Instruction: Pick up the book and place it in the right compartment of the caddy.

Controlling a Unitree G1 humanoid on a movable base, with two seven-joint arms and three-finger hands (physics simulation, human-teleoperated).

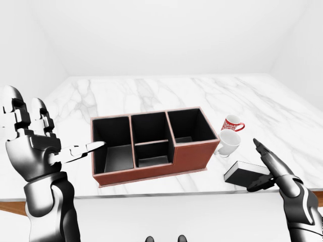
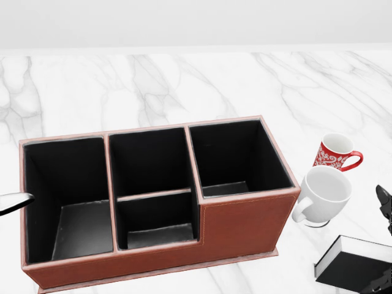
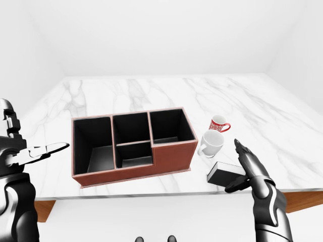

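The black book stands on its long edge on the marble counter near its lower edge, right of the brown caddy. The caddy's right compartment is empty. My right hand is open, its thumb resting at the book's right end and its long fingers stretched up beyond it. My left hand is raised and open at the left of the caddy, one finger pointing at the left compartment wall. In the head view the book shows at the bottom right corner.
A white mug stands close to the caddy's right end, with a red patterned mug just above it in the view. The counter's wooden edge runs along the bottom. White walls enclose the marble top.
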